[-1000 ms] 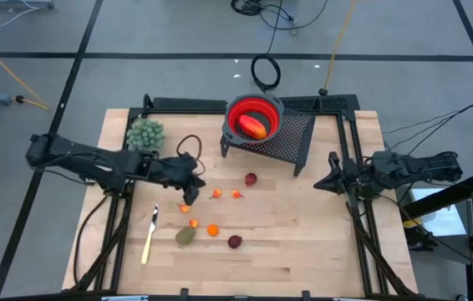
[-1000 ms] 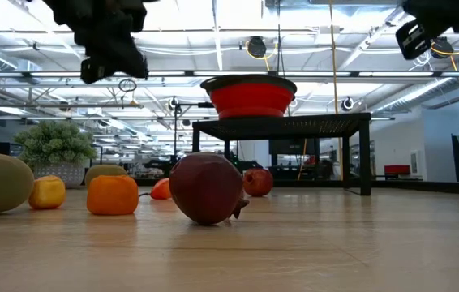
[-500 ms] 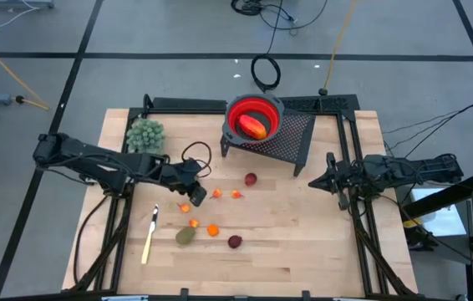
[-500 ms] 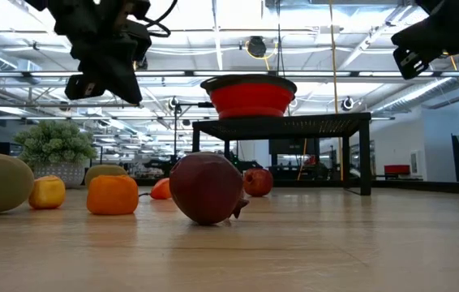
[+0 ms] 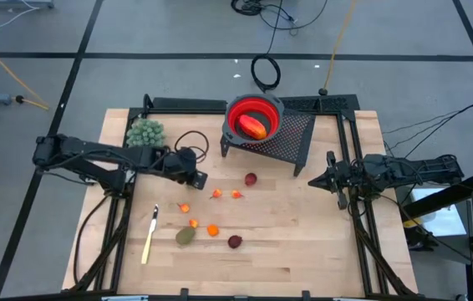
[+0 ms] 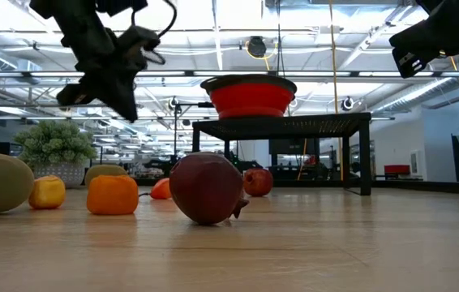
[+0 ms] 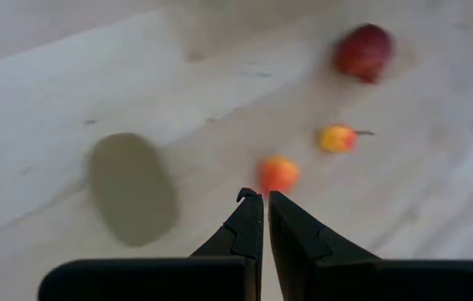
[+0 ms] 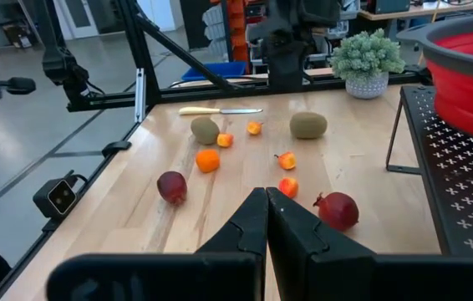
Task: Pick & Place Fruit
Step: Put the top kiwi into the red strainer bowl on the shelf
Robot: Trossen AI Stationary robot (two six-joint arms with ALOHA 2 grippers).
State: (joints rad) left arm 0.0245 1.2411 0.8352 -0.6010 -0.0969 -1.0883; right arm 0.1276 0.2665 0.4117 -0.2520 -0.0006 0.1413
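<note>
Left gripper (image 5: 200, 179) hung above the table (image 5: 303, 251) near the scattered fruit (image 5: 211, 229), fingers together and empty, the long red-orange piece (image 5: 253, 126) already in the red bowl (image 5: 235, 111); right gripper (image 5: 316, 179) waited at the table's right, fingers together.

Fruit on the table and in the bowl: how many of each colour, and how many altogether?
Dark red balls: 2
Brownish-green ovals: 2
Small orange pieces: 5
Elongated orange-red fruit, in the red bowl: 1
Total: 10
</note>
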